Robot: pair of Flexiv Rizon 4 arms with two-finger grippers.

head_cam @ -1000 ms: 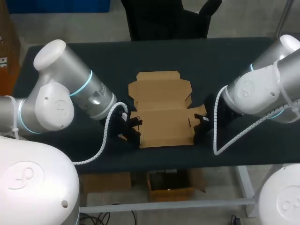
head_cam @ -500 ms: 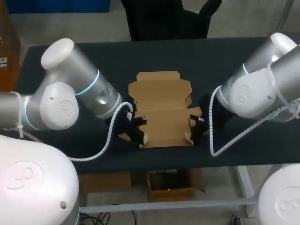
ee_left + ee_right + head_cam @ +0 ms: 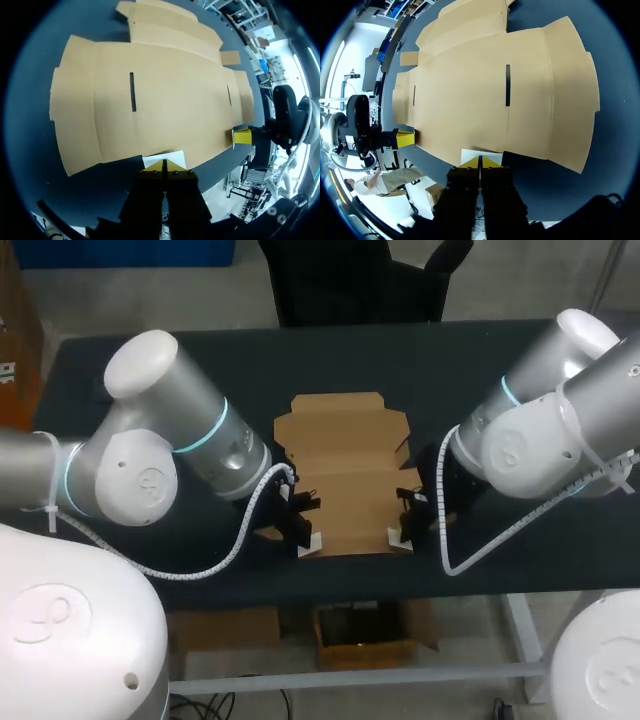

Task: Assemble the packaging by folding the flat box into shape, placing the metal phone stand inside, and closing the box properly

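Flat box [image 3: 345, 480] of brown card, unfolded and lying flat on the dark table [image 3: 150, 370], middle of the head view, with its flaps [image 3: 340, 415] spread toward the upper part of the frame. Two narrow slits [image 3: 132, 92] cut in the main panel, one toward each side.

At the near left corner of the card, lower middle of the frame: left gripper [image 3: 306, 537], fingers drawn together, yellow tips meeting with nothing between them. In the left wrist view, tips right at the card's near edge, with a small white patch [image 3: 164, 159] just ahead of them; cannot tell what that patch is.

At the near right corner, much the same: right gripper [image 3: 402, 534], closed tight, tips meeting, holding nothing, with a like patch just ahead of them in the right wrist view.

Left arm [image 3: 150, 460] in from the left of the frame, right arm [image 3: 540, 430] in from the right, both angled down toward the box's near edge.
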